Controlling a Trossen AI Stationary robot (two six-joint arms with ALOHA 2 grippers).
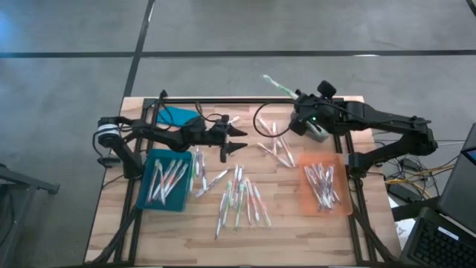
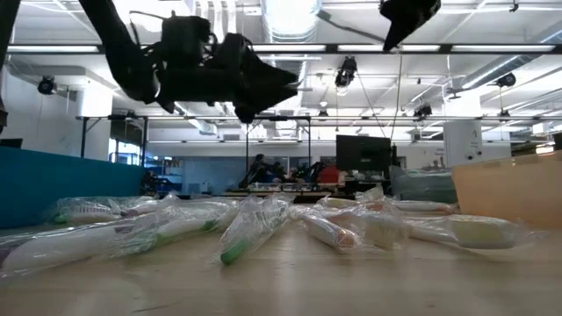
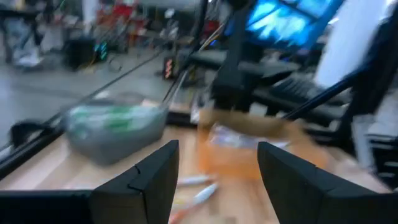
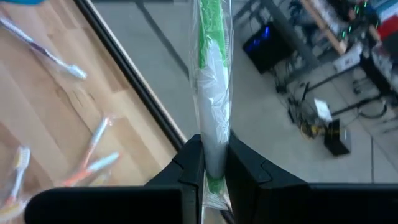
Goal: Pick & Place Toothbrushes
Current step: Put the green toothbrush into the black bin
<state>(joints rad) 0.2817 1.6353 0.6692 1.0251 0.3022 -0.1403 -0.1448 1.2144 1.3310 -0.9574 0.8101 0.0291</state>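
Right gripper is clamped on a green-and-white toothbrush in clear wrap. The brush sits pinched between the two fingers and sticks straight out ahead of them, most of its length past the tips. In the high view that gripper is up at the far edge of the table, with the brush poking out beyond the edge over the floor.

Left gripper has its jaws spread, nothing between them. It hangs above the table, clear of the surface in the low view. Its wrist view shows the two fingers apart, with loose brushes on the wood just ahead of the gap and the orange tray farther ahead.

Loose toothbrushes lie scattered on the wood, off to one side of the left jaws and well apart from the right jaws. A smaller bunch sits between the two grippers.

Blue tray holds a batch of brushes, behind and to the side of the left jaws. Orange tray holds another batch, on the right arm's side, well back from its jaws.
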